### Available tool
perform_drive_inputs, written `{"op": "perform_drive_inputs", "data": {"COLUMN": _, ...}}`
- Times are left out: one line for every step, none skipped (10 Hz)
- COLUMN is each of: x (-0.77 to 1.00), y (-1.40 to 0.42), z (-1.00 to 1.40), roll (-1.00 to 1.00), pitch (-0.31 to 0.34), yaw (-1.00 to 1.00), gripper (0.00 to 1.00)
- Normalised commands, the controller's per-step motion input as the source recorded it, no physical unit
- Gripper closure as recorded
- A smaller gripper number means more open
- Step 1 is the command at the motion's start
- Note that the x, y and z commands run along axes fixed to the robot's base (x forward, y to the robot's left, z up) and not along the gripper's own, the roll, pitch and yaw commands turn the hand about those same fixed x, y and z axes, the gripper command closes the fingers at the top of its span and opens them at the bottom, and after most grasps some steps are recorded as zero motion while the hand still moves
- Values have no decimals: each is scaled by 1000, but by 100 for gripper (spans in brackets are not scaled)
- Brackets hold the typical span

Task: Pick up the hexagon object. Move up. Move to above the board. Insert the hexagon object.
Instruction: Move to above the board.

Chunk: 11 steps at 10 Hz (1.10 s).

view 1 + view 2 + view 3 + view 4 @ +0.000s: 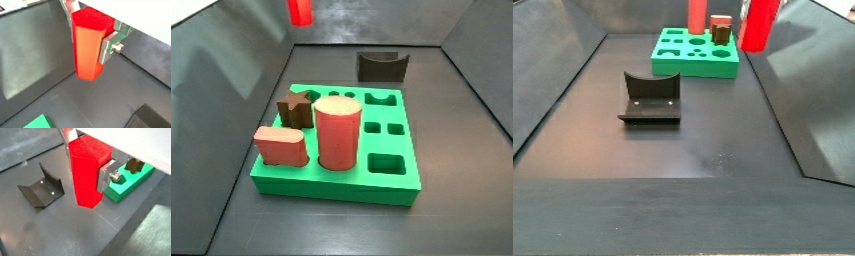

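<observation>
My gripper (90,37) is shut on the hexagon object (89,47), a slim bright red post held upright between the silver fingers (109,44). Both wrist views show the grip near its upper end, also in the wrist view (87,163). The post hangs in the air above the dark floor, beside the board and not over it. The board (396,183) is a green slab with several cut-out holes. In a side view the post (758,25) is to the right of the board (684,66); in a side view (299,10) it is high at the back left.
On the board stand a large salmon-pink cylinder (337,133), a low salmon-pink block (281,146) and a brown piece (298,110). The dark fixture (649,97) stands on the floor apart from the board, also in a wrist view (41,193). Sloped dark walls enclose the floor.
</observation>
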Motion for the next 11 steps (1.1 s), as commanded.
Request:
{"op": "perform_drive_inputs", "data": {"x": 27, "y": -52, "z": 1000, "roll": 119, "pitch": 79, "yaw": 32, "gripper": 100}}
{"op": "perform_drive_inputs", "data": {"x": 24, "y": -48, "z": 1000, "roll": 119, "pitch": 82, "yaw": 34, "gripper": 100}}
{"op": "perform_drive_inputs", "data": {"x": 24, "y": -42, "z": 1000, "roll": 118, "pitch": 83, "yaw": 35, "gripper": 100}}
{"op": "perform_drive_inputs", "data": {"x": 23, "y": -36, "z": 1000, "roll": 116, "pitch": 83, "yaw": 37, "gripper": 100}}
{"op": "perform_drive_inputs", "data": {"x": 19, "y": -33, "z": 951, "roll": 114, "pitch": 82, "yaw": 39, "gripper": 100}}
{"op": "perform_drive_inputs", "data": {"x": 15, "y": -28, "z": 845, "roll": 113, "pitch": 80, "yaw": 40, "gripper": 100}}
{"op": "perform_drive_inputs", "data": {"x": 9, "y": -20, "z": 632, "roll": 110, "pitch": 81, "yaw": 40, "gripper": 100}}
{"op": "perform_drive_inputs", "data": {"x": 8, "y": -12, "z": 421, "roll": 107, "pitch": 81, "yaw": 37, "gripper": 100}}
{"op": "perform_drive_inputs", "data": {"x": 8, "y": -8, "z": 261, "roll": 103, "pitch": 79, "yaw": 35, "gripper": 100}}
{"op": "perform_drive_inputs", "data": {"x": 403, "y": -1000, "z": 77, "roll": 25, "pitch": 446, "yaw": -285, "gripper": 100}}
{"op": "perform_drive_inputs", "data": {"x": 409, "y": -1000, "z": 55, "roll": 22, "pitch": 439, "yaw": -265, "gripper": 100}}
